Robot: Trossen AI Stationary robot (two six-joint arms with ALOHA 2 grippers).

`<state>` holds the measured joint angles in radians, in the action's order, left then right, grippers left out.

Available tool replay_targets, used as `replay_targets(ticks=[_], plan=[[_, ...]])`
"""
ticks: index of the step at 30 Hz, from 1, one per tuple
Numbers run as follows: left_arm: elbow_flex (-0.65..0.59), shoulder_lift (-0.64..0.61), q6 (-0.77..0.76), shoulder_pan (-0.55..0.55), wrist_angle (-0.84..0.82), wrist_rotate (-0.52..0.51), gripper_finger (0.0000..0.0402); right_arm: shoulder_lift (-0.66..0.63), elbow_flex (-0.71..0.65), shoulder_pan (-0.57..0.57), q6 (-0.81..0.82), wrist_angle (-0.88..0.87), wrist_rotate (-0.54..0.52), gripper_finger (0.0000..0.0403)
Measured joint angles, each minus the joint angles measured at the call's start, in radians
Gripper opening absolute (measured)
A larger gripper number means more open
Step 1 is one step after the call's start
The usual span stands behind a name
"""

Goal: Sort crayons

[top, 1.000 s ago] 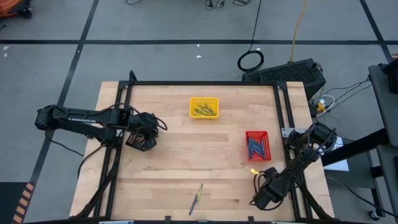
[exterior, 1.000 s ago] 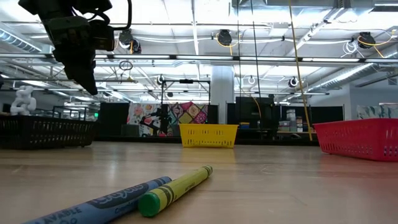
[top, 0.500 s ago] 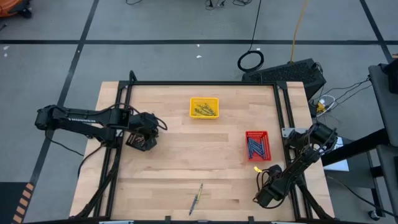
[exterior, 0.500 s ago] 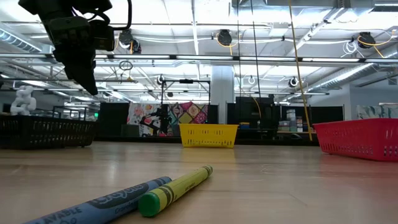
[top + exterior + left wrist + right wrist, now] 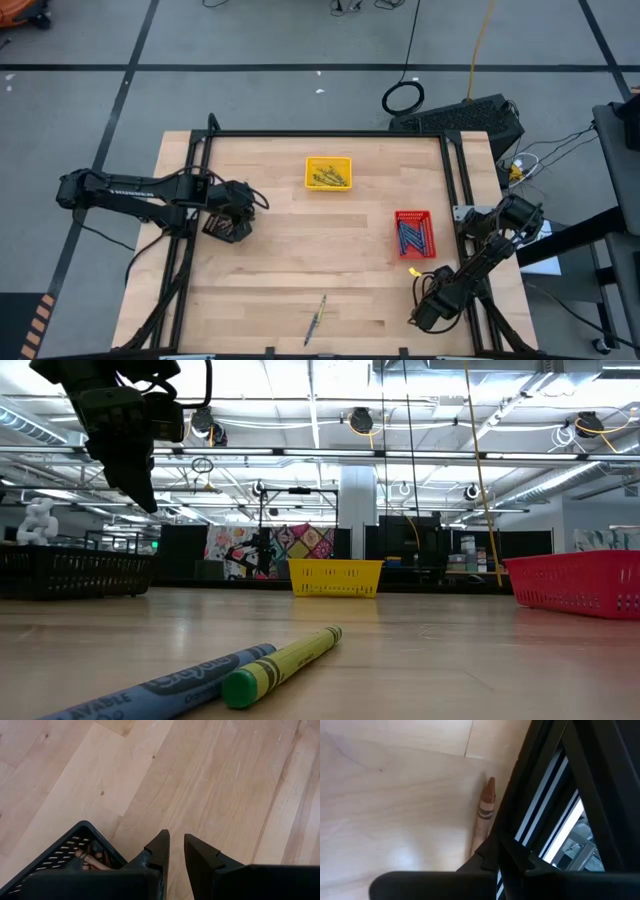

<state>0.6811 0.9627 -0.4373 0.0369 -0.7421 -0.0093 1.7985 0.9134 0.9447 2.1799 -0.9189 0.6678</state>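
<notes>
A blue crayon [image 5: 170, 685] and a yellow-green crayon [image 5: 285, 658] lie side by side on the table near its front edge [image 5: 316, 320]. A brown crayon [image 5: 484, 812] lies flat on the wood beside a black frame bar [image 5: 545, 805]. My right gripper [image 5: 490, 854], shut, stands right at that crayon's near end, at the table's near right [image 5: 420, 312]. More crayons lie in the yellow tray [image 5: 328, 172], the red tray [image 5: 413, 232] and the black tray [image 5: 65, 860]. My left gripper [image 5: 175, 840] hangs open above the wood beside the black tray [image 5: 212, 228], with nothing between its fingers. My right gripper comes slanting down at the brown crayon's blunt end [image 5: 476, 847], roughly in line with the crayon. Its own fingers hide that end, so I cannot tell whether they touch it. The crayon lies flat on the table.
Black frame bars run along the table's left and right sides [image 5: 462, 250], and one stands close to my right gripper. Bare wood lies between the three trays. In the low view the black [image 5: 70, 572], yellow [image 5: 335, 577] and red [image 5: 575, 582] trays stand in a row at the back.
My right gripper has edged a little toward the table's right edge, sunk slightly and turned somewhat, staying shut. My left arm has kept still.
</notes>
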Motion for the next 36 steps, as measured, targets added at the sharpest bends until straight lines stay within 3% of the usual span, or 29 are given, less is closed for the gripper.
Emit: replay_targets(ticks=[9,25,36], plan=[[0.000,0.000,0.000,0.000,0.000,0.000,0.0061,0.003,-0.002,-0.022,-0.035,0.030,-0.002,0.0000],[0.000,0.000,0.001,0.000,0.000,0.000,0.0061,-0.023,0.014,-0.049,-0.118,-0.027,-0.115,0.0000],[0.000,0.000,0.001,0.000,0.000,-0.014,0.0061,-0.203,0.030,-0.042,-0.110,-0.004,-0.454,0.0000]])
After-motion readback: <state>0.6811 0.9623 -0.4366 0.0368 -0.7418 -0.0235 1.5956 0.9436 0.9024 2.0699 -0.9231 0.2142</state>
